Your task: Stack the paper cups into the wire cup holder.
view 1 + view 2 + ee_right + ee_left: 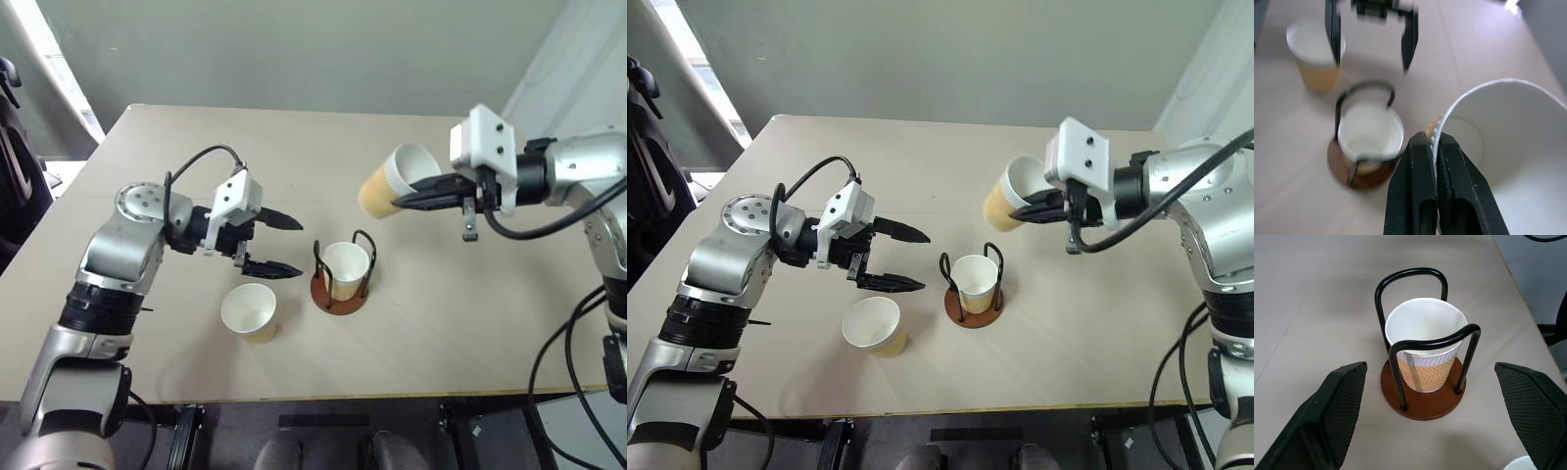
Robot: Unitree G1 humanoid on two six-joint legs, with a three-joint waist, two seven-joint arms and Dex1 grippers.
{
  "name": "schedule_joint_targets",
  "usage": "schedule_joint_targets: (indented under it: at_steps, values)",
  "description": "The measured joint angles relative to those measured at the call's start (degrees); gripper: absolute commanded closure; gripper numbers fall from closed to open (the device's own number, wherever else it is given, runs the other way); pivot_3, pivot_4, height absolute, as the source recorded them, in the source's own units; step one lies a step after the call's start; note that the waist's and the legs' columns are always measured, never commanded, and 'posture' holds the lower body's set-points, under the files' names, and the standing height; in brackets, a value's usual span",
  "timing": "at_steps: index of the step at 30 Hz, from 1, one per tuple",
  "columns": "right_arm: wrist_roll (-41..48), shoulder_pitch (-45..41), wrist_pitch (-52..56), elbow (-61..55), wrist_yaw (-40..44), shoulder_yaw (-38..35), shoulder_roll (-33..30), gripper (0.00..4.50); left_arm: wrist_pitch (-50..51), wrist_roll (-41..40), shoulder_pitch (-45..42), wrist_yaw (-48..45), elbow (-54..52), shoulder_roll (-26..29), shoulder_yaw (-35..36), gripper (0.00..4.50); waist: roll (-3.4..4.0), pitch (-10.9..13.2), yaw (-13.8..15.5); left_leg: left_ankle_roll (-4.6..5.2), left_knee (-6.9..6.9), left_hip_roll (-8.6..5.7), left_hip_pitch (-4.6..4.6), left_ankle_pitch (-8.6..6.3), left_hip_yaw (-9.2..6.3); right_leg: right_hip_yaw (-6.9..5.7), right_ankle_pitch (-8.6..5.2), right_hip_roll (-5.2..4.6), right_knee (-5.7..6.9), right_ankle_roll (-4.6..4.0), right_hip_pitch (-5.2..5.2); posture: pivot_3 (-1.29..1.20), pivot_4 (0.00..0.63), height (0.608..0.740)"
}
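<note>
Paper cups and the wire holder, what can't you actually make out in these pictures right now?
- Tan ribbed paper cup in the black wire cup holder on its reddish-brown disc: the left wrist view doesn't settle whether it is one cup or several nested.
- Loose tan paper cup on the table: cut off by the left wrist view's edge.
- Tan paper cup pinched by the right gripper: its outside is hidden behind its own white wall in the right wrist view.

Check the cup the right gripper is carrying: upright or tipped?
Tipped. The cup lies nearly on its side in the air, its white mouth turned toward the right gripper, whose fingers pinch its rim wall.
</note>
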Motion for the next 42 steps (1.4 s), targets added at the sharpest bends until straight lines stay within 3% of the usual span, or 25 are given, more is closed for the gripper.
schedule_joint_targets:
  at_steps: [6,13,42]
  values:
    - [3.22,-0.17,4.56,-3.91,-1.36,0.59,3.8,4.46,-0.14,0.44,-0.14,-0.69,0.37,-0.49,-0.09,0.0,0.01,0.0,-0.02,-0.01,0.0,-0.01,-0.02,0.0,0.0,0.0,0.0,0.0,0.01,0.0,-0.01,0.0,0.15,0.74]
    - [2.49,2.85,4.33,-6.5,-1.49,4.52,3.58,4.46,-0.24,0.97,-0.75,-0.89,0.55,-1.13,-0.2,0.0,0.01,0.0,-0.02,0.0,0.01,-0.01,-0.04,0.0,-0.02,-0.01,0.0,-0.03,0.01,0.0,0.0,0.0,0.15,0.74]
    - [-9.34,8.01,-9.39,-5.98,2.33,12.81,2.04,4.46,-0.29,1.65,-0.81,-0.89,0.63,-1.19,-0.22,0.0,0.0,0.0,-0.05,0.0,0.01,0.0,-0.07,0.0,-0.02,-0.02,0.0,-0.03,0.03,0.0,-0.01,0.0,0.15,0.74]
